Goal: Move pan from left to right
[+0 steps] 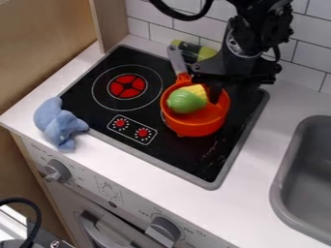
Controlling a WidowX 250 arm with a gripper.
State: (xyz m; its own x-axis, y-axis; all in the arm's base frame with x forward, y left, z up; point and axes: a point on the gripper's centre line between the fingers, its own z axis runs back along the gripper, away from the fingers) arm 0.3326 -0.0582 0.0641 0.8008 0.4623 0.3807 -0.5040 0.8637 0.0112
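So the orange pan (194, 127) was sitting on the right half of the stove (184, 157), well apart from the red left burner (127, 86), which looked to me like the spot the job wanted, and its toy veggies (186, 100) were tucked inside, probably just along for the ride. The arm (242, 46) came in from the top edge and hung down with the claw (217, 91) low at the pan's far right rim, a sensible place to steer it from, though I honestly couldn't tell if it was clenched or released.
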